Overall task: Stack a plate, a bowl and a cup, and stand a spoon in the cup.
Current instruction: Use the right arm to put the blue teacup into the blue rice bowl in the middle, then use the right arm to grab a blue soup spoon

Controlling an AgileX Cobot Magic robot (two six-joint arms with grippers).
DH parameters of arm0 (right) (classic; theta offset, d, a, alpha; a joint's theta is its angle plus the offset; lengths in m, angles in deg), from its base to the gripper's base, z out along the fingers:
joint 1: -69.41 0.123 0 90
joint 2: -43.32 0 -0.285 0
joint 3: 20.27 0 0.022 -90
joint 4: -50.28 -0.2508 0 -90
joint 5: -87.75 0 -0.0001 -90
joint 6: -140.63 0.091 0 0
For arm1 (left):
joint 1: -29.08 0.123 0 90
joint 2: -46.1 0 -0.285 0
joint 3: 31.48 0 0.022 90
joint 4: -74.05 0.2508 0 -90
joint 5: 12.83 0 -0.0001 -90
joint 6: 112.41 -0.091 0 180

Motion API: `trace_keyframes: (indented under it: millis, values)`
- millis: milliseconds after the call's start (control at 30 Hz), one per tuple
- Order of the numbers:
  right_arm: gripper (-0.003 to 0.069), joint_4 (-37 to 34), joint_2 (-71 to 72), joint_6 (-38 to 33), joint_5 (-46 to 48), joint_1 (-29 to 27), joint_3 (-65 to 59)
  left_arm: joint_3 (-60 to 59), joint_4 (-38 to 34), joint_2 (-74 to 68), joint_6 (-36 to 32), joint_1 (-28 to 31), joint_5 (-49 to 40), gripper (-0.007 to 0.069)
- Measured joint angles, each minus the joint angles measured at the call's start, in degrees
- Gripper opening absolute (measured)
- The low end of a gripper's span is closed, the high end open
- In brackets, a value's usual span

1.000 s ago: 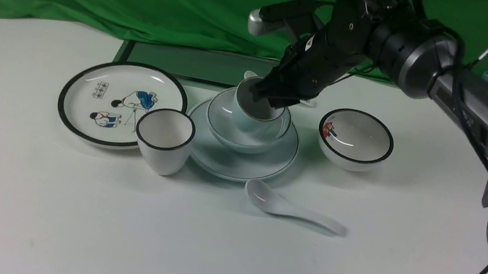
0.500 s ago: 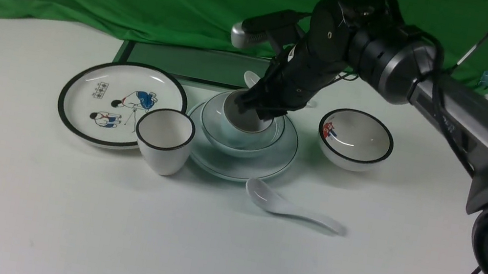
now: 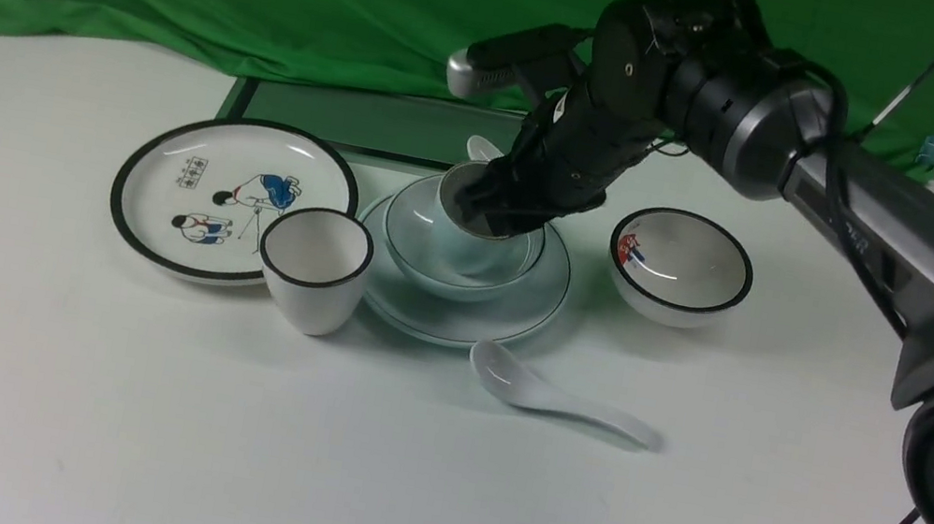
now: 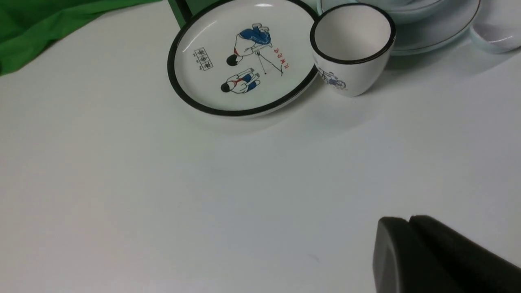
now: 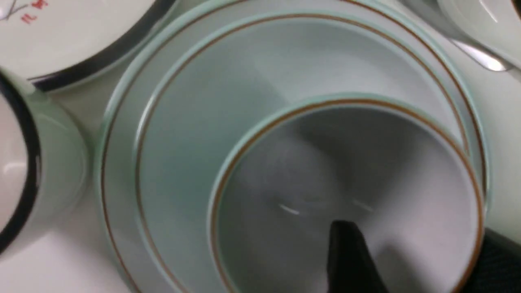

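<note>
Handleless pale blue cup [image 3: 466, 197] sits tilted inside the pale blue bowl [image 3: 414, 229] on the round bluish-white plate [image 3: 456, 325], its wall between the opening fingers of the right end effector [image 3: 506, 212]. Level it, seat it centred, then release gently.

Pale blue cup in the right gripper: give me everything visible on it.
The cup is handleless, glossy and ceramic-looking, pale blue outside and white inside, with a thin brownish line at the rim. It is empty. It leans tilted inside the bowl, which rests on the plate; whether its base touches the bowl is hidden. The right gripper is opening at its rim, with one dark finger inside the wall.
</note>
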Motion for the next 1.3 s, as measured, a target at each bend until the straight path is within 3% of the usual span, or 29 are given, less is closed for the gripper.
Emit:
trace_keyframes:
  millis: [233, 500, 667, 933, 1167, 1300]
  values:
    - [0.0393, 0.00, 11.50, -6.19, 4.14, -0.48, -4.46, 0.00, 0.00, 0.21, 0.00, 0.00, -0.69, -0.0036]
    - [0.0393, 0.42, 19.62, -12.19, 4.78, -0.91, -29.97, -2.14, -1.57, 0.27, 0.00, 0.00, 6.48, -0.0036]
    - [0.0378, 0.41, 19.42, -8.60, 4.36, -0.91, -38.26, -4.15, -3.18, 0.27, 0.00, 0.00, 9.35, -0.0036]
    - [0.0131, 1.52, 18.36, -5.23, -3.63, -2.37, -43.41, -4.22, -3.22, 0.27, 0.00, 0.00, 10.15, -0.0036]
    - [0.0134, 6.71, 17.29, 2.60, -12.56, -5.74, -43.41, -4.22, -3.22, 0.27, 0.00, 0.00, 10.15, -0.0036]
    - [0.0166, 4.81, 17.29, 6.11, -12.58, -6.92, -42.33, -4.53, -3.22, 0.27, 0.00, 0.00, 10.39, -0.0036]
